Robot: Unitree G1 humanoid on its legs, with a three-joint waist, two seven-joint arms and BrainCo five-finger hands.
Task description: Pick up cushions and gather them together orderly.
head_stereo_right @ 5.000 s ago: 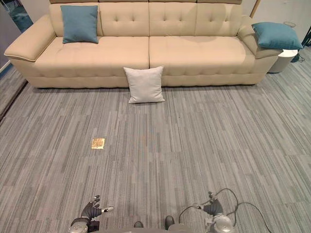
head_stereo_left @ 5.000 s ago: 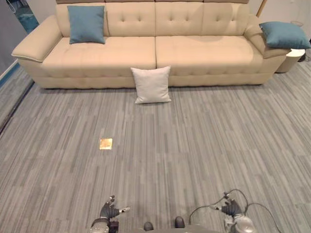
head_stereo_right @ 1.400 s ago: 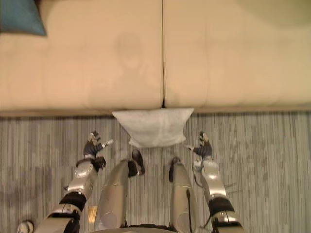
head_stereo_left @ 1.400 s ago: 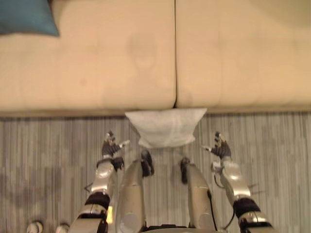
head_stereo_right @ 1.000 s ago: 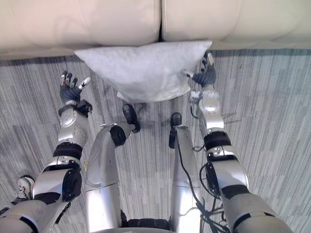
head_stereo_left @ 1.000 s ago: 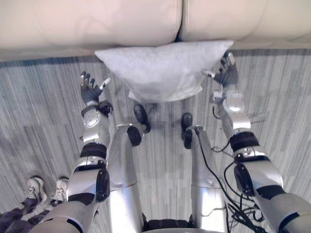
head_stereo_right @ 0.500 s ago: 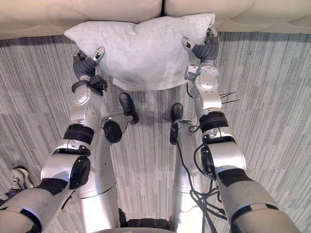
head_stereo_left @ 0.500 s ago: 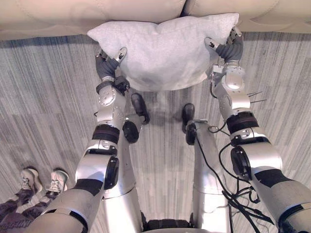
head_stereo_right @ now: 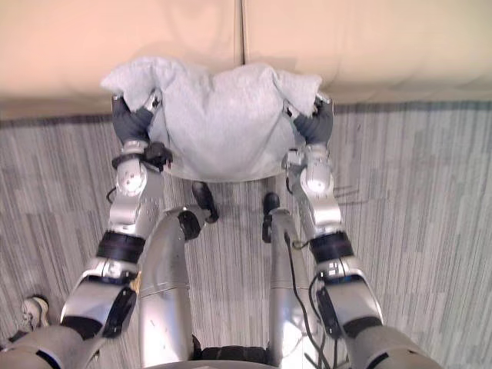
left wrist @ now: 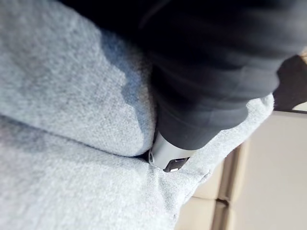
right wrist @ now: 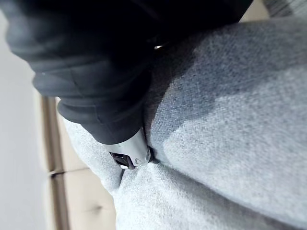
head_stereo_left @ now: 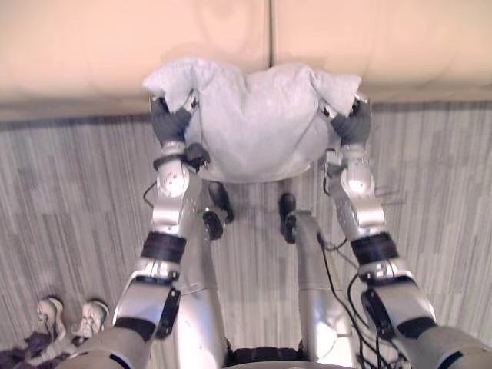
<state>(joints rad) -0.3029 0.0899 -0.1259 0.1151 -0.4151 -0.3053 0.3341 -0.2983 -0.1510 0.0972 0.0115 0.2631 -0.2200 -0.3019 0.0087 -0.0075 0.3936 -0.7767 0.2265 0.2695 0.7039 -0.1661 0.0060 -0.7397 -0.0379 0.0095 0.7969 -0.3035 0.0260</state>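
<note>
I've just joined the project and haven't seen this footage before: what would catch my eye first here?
A pale grey cushion, bulging as it is pressed between the left hand and the right hand, is mid-scene against the front edge of the beige sofa, just where its two seat pads meet. At the lower left, a person's shoes stand on the striped grey carpet.

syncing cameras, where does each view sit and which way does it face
Left eye view: head, facing down at white cushion and sofa; both arms, left hand, right hand.
Right eye view: beside it, same scene.
Left wrist view: that wrist, facing the cushion; dark hand cover.
Right wrist view: likewise.
All share the cushion.
</note>
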